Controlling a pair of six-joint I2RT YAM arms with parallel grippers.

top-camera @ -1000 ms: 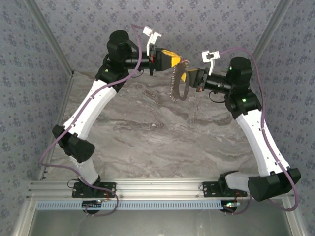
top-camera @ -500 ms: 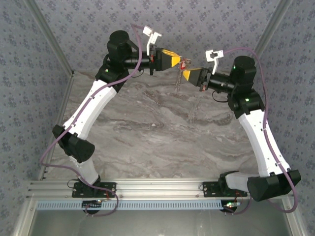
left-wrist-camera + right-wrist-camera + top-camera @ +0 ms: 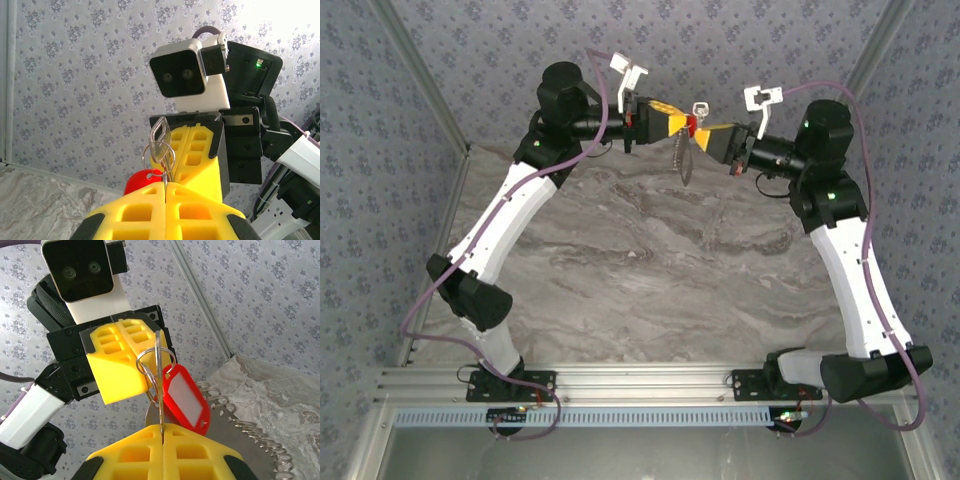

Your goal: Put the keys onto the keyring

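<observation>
Both shut tight: left pincer (image 3: pixel 164 186) on the keyring and right pincer (image 3: pixel 161 428) on the key meet tip to tip, aloft at upper centre of the overhead view. I'd feed it round the keyring (image 3: pixel 156 365) slowly, keeping the red tag (image 3: pixel 184 397) clear.

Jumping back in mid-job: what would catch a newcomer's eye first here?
Two yellow-fingered grippers meet tip to tip above the table's far edge: left gripper and right gripper, both shut on the key bunch. Its bright red tag stands out, with a coiled grey loop dangling below.
</observation>
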